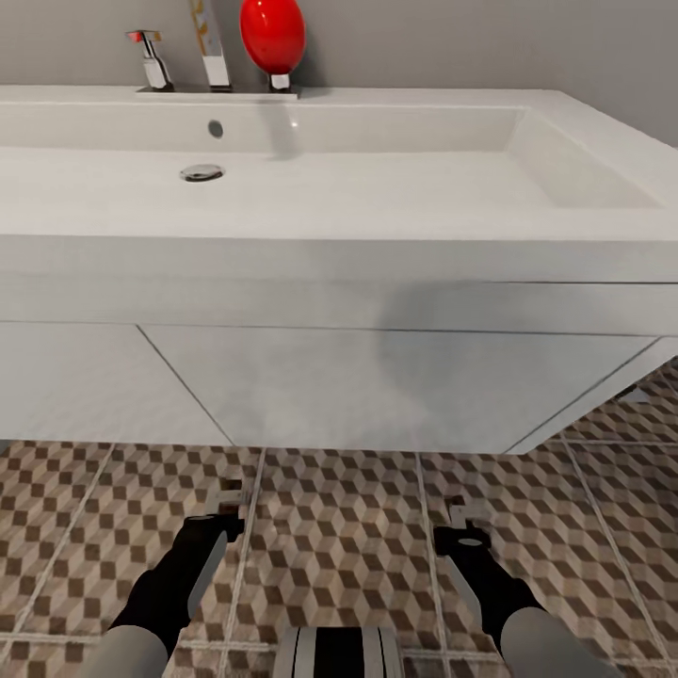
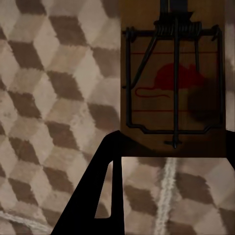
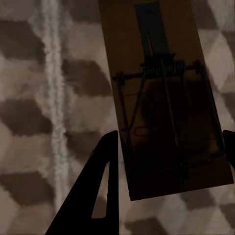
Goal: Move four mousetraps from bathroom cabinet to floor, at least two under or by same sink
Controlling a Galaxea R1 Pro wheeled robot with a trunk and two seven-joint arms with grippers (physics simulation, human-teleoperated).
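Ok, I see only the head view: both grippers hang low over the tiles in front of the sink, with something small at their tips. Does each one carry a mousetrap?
Observer: For the right gripper, yes. Its wrist view shows the right mousetrap between the fingers, one on each side, with the spring and wire facing the camera.
Operator: And the left one?
Observer: The left wrist view shows the left mousetrap, with a red mouse print, above the bathroom floor. One finger of the left gripper meets its edge. The other finger is at the opposite edge, so I can confirm the grip.
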